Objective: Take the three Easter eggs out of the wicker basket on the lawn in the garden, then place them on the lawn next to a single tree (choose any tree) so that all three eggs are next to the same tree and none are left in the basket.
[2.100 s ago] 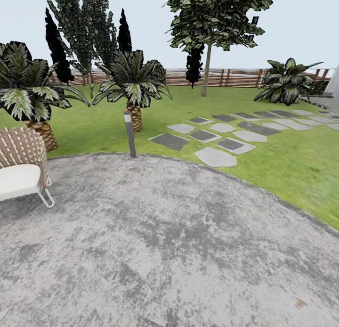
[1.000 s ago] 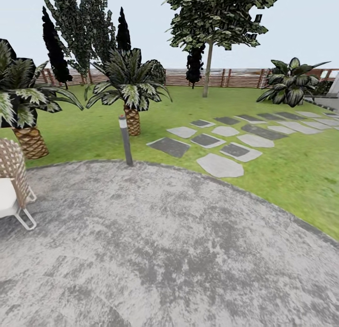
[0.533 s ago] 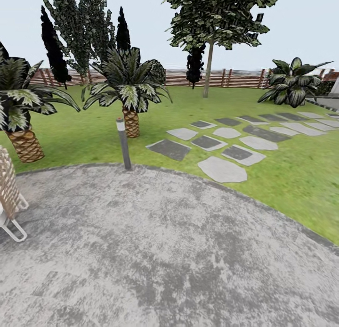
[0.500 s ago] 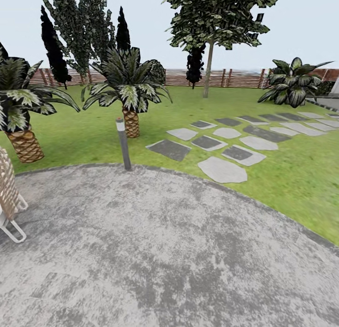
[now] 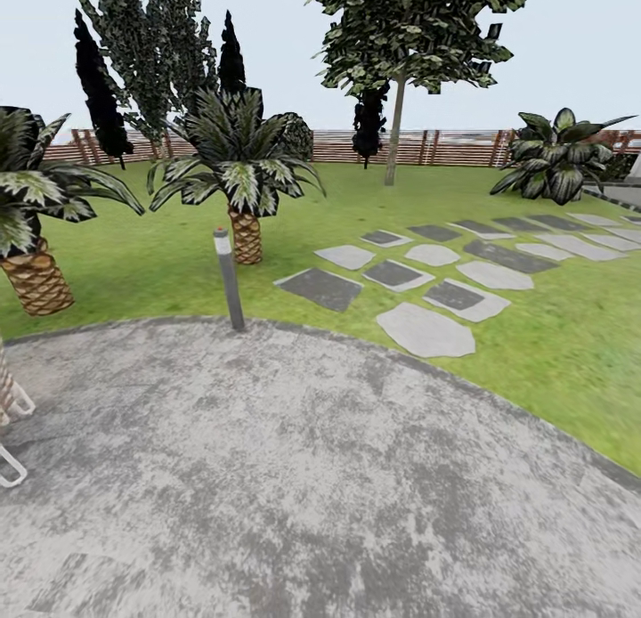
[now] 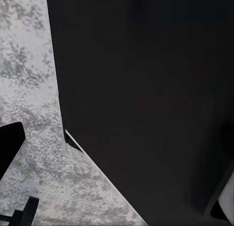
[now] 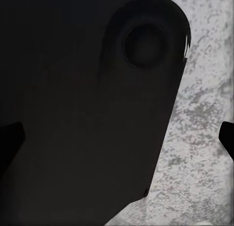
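Under my fingers lies mottled grey paving (image 5: 294, 475); black body panels (image 6: 146, 99) hide them, so I cannot tell their spread or hold. The mottled green lawn (image 5: 552, 333) and the pale-trunked, dark-leaved tree (image 5: 394, 110) lie well ahead of them, before the brown slatted fence (image 5: 445, 146).

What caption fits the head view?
Grey paved patio bordering mottled green lawn, stepping stones leading off to the right.

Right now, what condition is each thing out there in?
Tree: upright on the lawn, near the fence.
Near palm: upright on the grass.
Lamp post: upright, leaning slightly, at the paving's edge.
Stepping stones: flat in the grass.
Chair: cut off by the picture's edge.
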